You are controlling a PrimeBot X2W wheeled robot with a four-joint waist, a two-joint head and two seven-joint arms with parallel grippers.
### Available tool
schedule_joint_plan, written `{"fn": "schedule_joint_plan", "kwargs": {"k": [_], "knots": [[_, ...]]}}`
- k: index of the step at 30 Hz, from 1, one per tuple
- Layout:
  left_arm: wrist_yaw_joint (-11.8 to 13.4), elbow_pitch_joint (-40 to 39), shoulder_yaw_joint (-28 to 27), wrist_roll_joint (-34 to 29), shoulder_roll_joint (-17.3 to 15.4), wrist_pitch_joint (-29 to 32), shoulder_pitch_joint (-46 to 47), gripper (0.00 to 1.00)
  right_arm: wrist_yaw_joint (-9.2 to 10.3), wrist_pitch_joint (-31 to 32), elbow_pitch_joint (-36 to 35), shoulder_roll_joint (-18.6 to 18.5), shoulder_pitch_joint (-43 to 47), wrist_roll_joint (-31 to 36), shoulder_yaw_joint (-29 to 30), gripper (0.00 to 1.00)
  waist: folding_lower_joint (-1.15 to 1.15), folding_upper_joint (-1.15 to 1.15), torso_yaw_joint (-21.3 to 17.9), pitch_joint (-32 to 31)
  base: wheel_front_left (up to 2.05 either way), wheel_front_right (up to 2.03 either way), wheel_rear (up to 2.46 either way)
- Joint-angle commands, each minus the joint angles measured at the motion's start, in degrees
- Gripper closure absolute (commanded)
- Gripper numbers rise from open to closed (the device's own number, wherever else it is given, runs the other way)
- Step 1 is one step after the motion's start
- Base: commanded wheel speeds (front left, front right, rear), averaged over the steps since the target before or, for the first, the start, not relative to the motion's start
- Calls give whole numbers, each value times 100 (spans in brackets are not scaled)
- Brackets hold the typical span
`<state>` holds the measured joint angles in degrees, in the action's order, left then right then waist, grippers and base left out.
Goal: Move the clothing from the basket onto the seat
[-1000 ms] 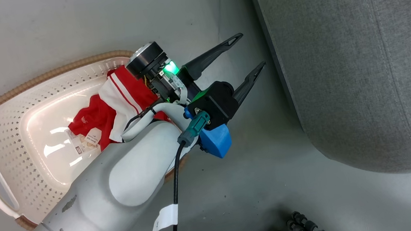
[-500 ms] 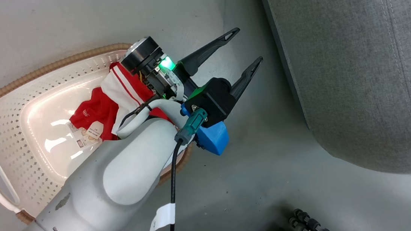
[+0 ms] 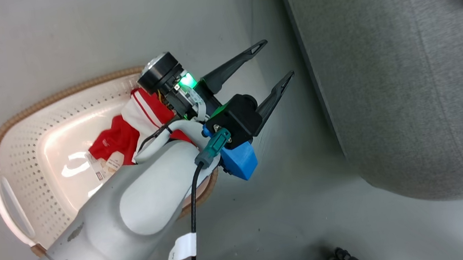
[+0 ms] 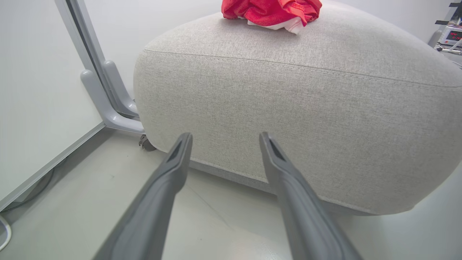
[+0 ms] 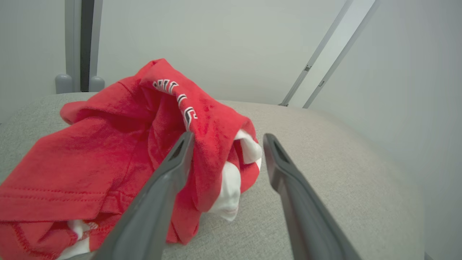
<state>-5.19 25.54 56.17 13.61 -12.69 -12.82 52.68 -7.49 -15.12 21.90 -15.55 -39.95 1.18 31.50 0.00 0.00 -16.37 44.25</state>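
Red clothing (image 3: 109, 137) in basket (image 3: 62, 93), behind left gripper (image 3: 277, 57) & under its wrist: fingers wide apart, empty, aimed at seat (image 3: 378, 69), i.e. away from it. Nearer: left gripper. Turn-back needed, prob. Right gripper (image 5: 228, 135) spread, empty, over garment (image 5: 90, 155) on seat.

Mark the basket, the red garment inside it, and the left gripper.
basket (image 3: 27, 166), head view, perforated side wall.
red garment (image 3: 115, 137), head view, middle of the red fabric.
left gripper (image 3: 277, 57), head view, midway between its open fingertips.
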Motion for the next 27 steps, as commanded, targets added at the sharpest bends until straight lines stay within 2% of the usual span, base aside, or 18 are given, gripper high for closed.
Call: {"fn": "schedule_joint_plan", "kwargs": {"k": [1, 6, 12, 23, 27], "knots": [[29, 18, -25, 39, 25, -62, -52, 0, -1, -5, -130, 32, 154, 43, 54, 0, 0, 0, -10, -240, 0, 0, 0], [139, 162, -168, 248, 162, -201, -328, 0, -1, -4, -851, 260, 805, 203, 33, 0, 0, 0, 22, -866, 0, 0, 0], [313, 85, -576, 451, 278, -240, -703, 0, -1, -4, -1441, 361, 1285, 272, -494, 0, 0, 0, 210, -1604, 0, 0, 0], [571, -544, -1924, 383, 217, -244, -1625, 0, -1, -4, -1445, 109, 1276, 53, -1809, 0, 0, 0, 836, -2451, 0, 0, 0], [605, -707, -2468, 307, 273, -244, -2029, 0, -1, -4, -1409, 259, 1336, -42, -2196, 0, 0, 0, 1051, -2763, 0, 0, 0]]}}
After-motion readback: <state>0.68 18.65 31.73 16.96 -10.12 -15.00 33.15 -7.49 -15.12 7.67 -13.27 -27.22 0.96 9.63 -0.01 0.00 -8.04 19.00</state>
